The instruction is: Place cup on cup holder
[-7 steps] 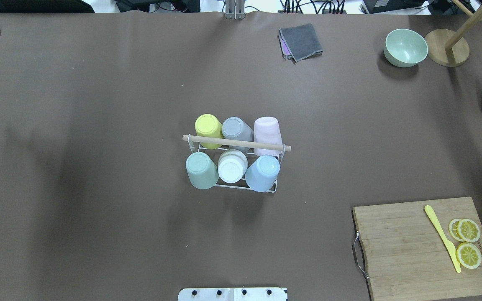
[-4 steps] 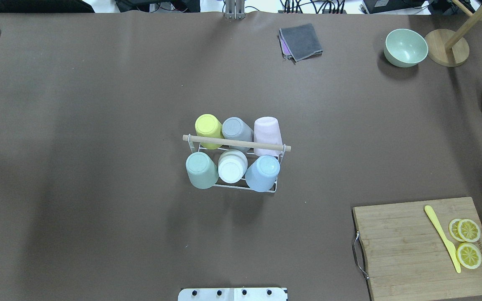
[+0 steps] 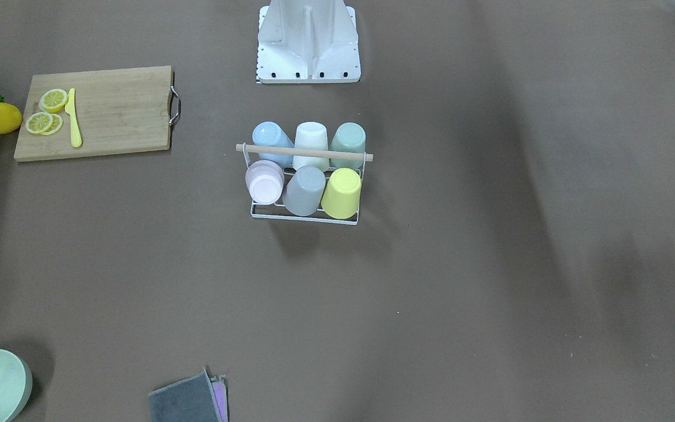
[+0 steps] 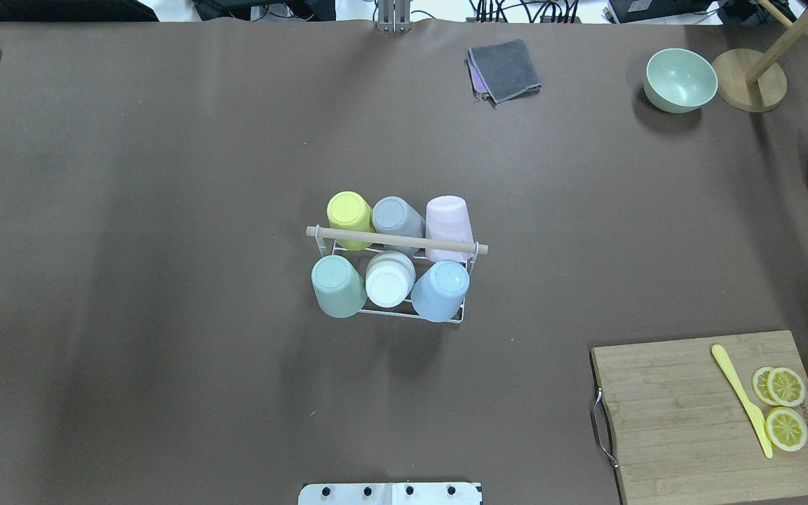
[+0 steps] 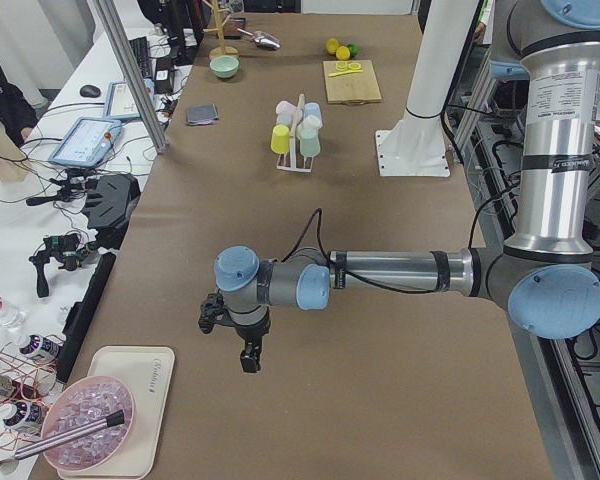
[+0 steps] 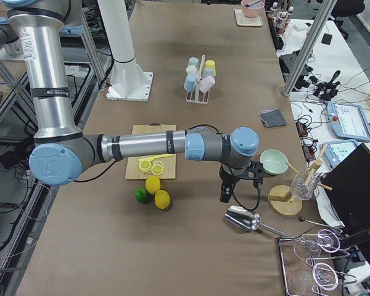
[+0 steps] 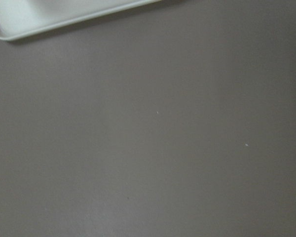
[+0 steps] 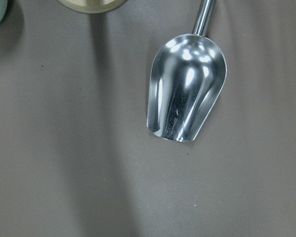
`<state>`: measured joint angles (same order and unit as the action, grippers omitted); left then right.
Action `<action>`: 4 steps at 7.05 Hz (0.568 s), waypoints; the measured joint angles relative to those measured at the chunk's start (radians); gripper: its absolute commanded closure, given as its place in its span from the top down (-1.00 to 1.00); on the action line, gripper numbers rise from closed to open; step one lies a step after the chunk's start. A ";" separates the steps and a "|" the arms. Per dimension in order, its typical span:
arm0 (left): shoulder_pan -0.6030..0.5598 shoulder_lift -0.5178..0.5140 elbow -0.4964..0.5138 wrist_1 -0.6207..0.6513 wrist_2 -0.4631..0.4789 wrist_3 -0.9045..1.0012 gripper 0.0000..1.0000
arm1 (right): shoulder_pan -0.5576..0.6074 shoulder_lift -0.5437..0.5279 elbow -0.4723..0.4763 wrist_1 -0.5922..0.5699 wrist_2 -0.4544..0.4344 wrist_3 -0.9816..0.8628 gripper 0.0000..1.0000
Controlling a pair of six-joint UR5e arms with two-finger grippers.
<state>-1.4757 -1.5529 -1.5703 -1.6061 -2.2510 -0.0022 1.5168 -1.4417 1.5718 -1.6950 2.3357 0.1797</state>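
The white-coated wire cup holder [image 4: 404,315] bears a bare wooden rod [image 4: 397,239] and matt plastic cups [image 4: 337,284]. The brown surface [image 4: 165,210] is matt, the metal scoop [image 8: 185,94] glossy.

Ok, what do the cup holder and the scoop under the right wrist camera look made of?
Cup holder: thin white wire, probably coated metal; its rod looks like pale, matte wood. Scoop: bare polished metal, likely steel, judging by its mirror-like highlights.

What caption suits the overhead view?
Six inverted pastel cups fill the white wire cup holder, three each side of its wooden rod.
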 measured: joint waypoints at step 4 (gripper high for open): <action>0.005 0.047 -0.143 0.175 0.000 0.006 0.93 | 0.005 -0.011 -0.005 -0.001 -0.001 0.000 0.98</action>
<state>-1.4710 -1.5063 -1.7131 -1.4306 -2.2511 0.0037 1.5215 -1.4525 1.5668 -1.6957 2.3347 0.1800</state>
